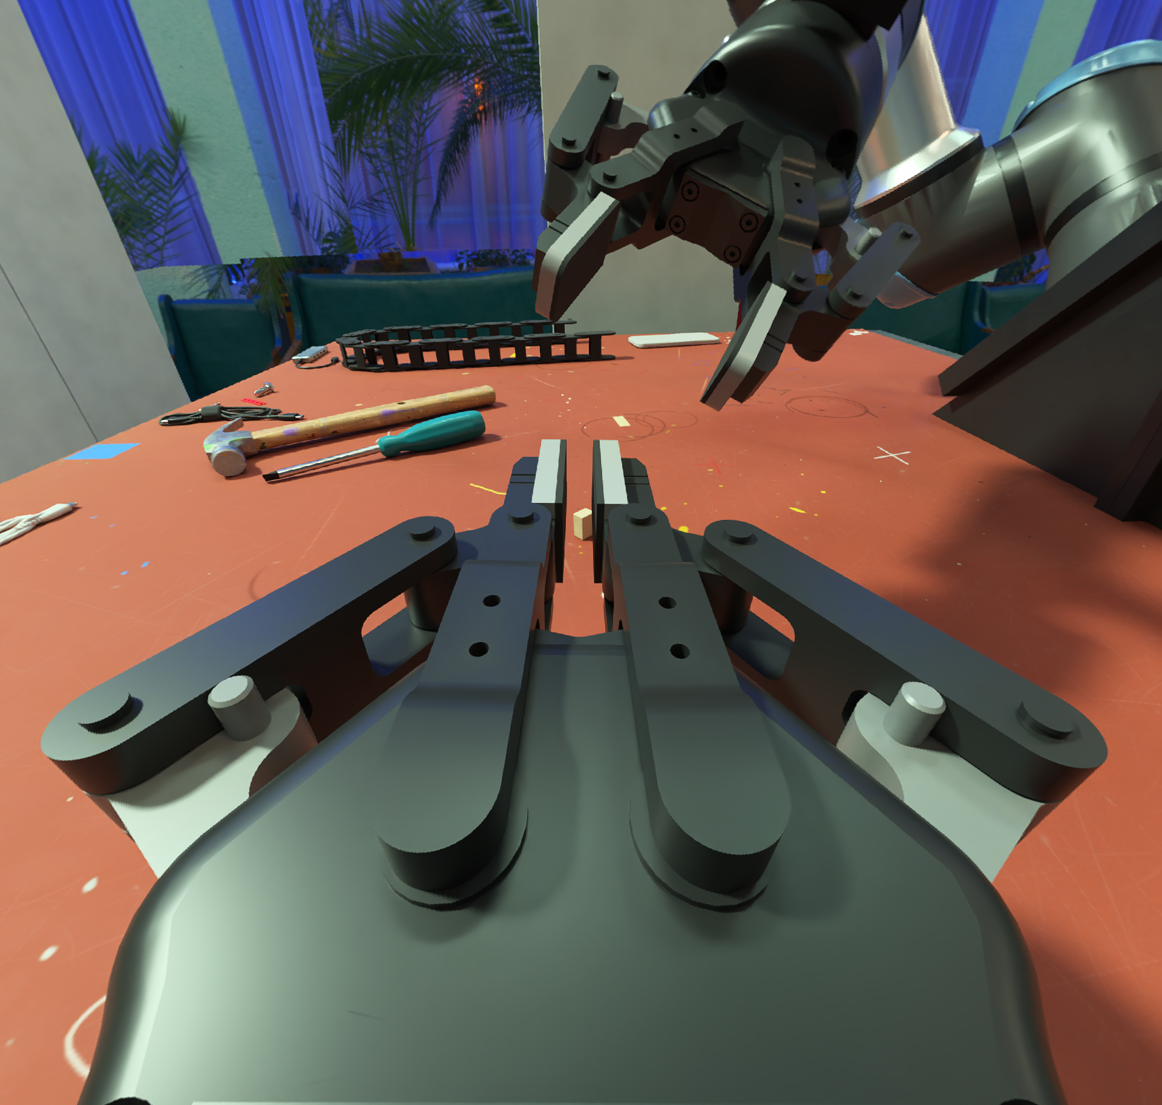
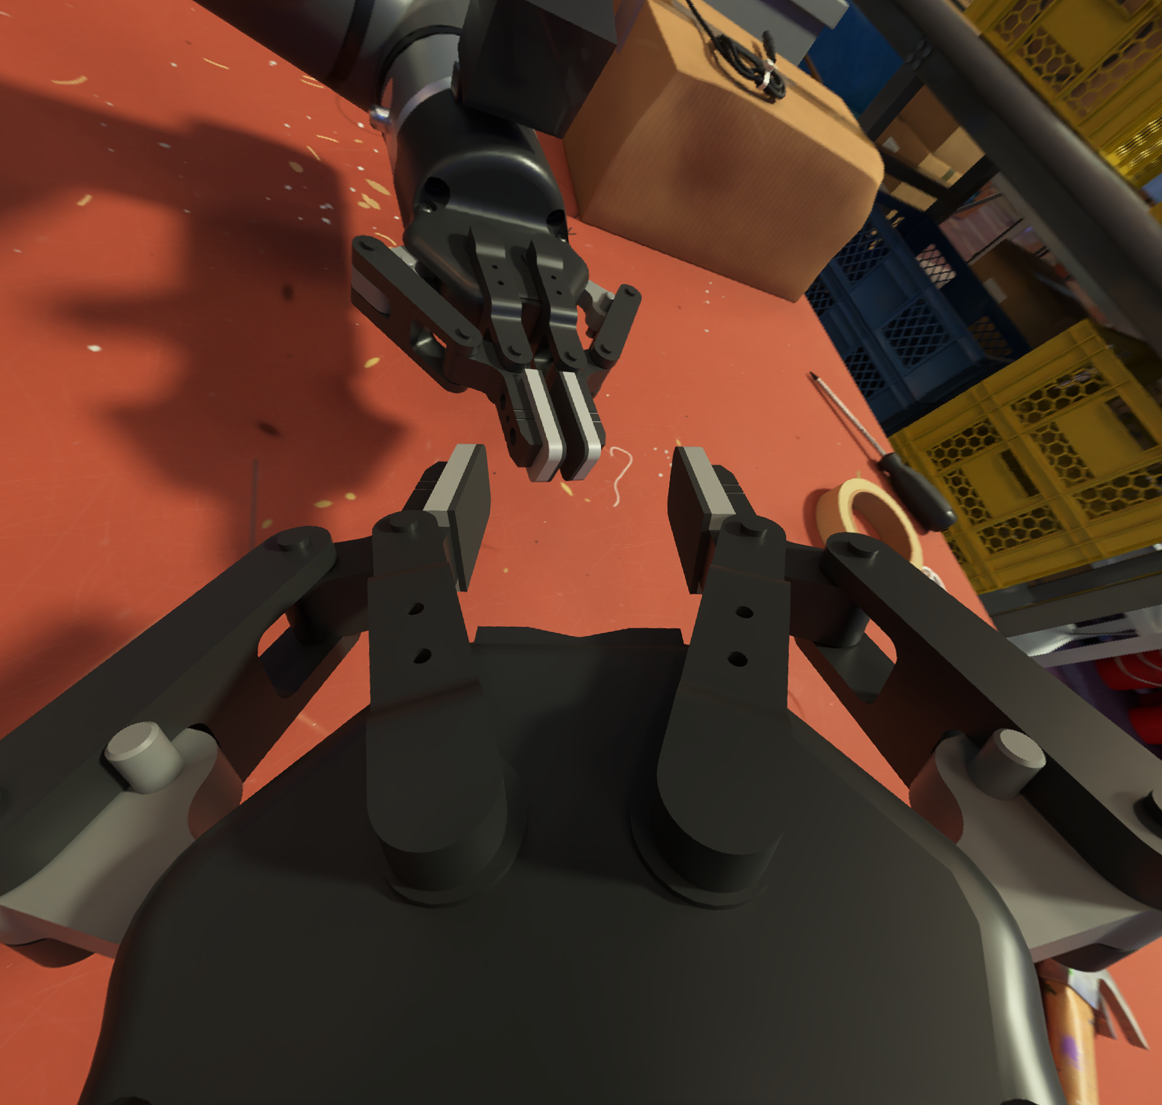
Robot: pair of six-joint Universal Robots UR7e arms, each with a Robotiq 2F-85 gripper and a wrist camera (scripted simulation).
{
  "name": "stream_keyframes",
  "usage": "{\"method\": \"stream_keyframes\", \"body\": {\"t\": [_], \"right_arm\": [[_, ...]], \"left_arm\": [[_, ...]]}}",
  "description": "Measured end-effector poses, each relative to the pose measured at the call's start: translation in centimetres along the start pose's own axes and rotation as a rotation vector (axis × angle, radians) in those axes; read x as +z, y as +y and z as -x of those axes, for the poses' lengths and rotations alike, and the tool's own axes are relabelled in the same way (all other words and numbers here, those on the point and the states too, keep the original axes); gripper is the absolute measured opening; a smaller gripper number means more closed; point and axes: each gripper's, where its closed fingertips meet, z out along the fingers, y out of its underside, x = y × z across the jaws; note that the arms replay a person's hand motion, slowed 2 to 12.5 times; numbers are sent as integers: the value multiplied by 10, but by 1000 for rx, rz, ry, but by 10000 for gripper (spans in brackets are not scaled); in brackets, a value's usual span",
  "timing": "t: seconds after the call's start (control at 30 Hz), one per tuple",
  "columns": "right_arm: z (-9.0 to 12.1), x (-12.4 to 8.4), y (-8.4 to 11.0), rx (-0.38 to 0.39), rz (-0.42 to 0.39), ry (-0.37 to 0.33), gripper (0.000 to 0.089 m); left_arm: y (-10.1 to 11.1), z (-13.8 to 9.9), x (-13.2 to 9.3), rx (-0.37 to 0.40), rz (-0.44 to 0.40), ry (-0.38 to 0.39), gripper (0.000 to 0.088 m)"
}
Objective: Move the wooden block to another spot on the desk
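Note:
The wooden block (image 1: 582, 523) is a small pale cube lying on the red desk (image 1: 817, 509). In the left wrist view it shows through the narrow slit between my left gripper's fingers. My left gripper (image 1: 580, 446) hovers over it, its jaws almost closed with nothing between the pads; it also shows in the right wrist view (image 2: 563, 471). My right gripper (image 2: 577, 455) is open and empty, facing the left one from just beyond it, above the desk; it also shows in the left wrist view (image 1: 635, 358). The block is hidden in the right wrist view.
A hammer (image 1: 352, 424), a teal-handled screwdriver (image 1: 402, 443), a black cable (image 1: 226, 413), a black cable chain (image 1: 471, 345) and a white slab (image 1: 673, 339) lie beyond the block. A cardboard box (image 2: 723, 150), a tape roll (image 2: 874, 521) and a black screwdriver (image 2: 880, 446) sit near the desk edge beside yellow crates (image 2: 1037, 490).

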Motion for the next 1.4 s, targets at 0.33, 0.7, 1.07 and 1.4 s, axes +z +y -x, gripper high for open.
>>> {"method": "stream_keyframes", "body": {"t": [0.33, 0.7, 1.07, 1.4], "right_arm": [[-18, 7, -10, -218, 11, 199, 546], [-24, 13, -22, -453, 48, 354, 546], [-18, 21, -23, -588, 98, 386, 545], [-18, 21, -22, -572, 99, 375, 545]], "left_arm": [[-17, 10, -9, -32, -16, -38, 73], [-28, 12, -14, -127, -23, -1, 73], [-35, 7, -16, -171, -28, 56, 75], [-35, 11, -19, -147, -8, 34, 75]]}}
